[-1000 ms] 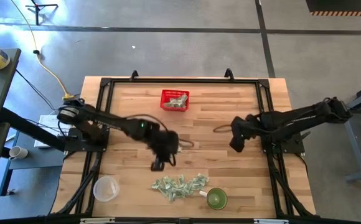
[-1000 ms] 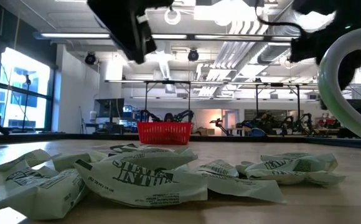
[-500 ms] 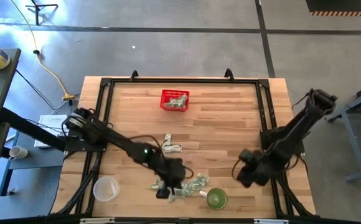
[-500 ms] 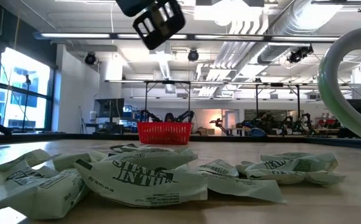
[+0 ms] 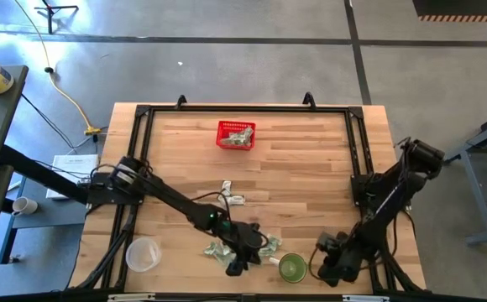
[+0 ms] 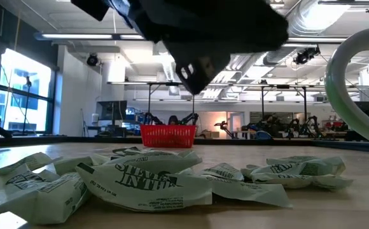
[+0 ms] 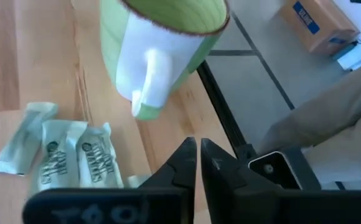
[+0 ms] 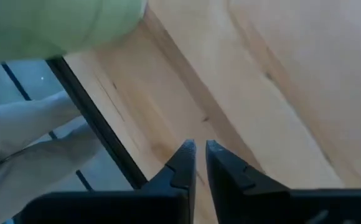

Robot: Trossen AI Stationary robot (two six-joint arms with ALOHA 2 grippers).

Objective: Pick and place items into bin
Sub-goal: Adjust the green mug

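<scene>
From above, my left end effector (image 5: 237, 267) is low over the items (image 5: 245, 250) heaped at the surface's (image 5: 311, 168) near edge; my right end effector (image 5: 326, 270) sits beside the green cup (image 5: 291, 268). The bin (image 5: 236, 134) stands far back. At table height, the items (image 6: 140, 181) sprawl before the bin (image 6: 167, 135). Both wrist views show my fingers nearly closed, holding nothing.

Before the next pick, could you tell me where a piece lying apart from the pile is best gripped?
Grip the piece across its narrower width, coming straight down from above. It lies flat on bare table, apart from the pile, but another piece lies right against it.
</scene>
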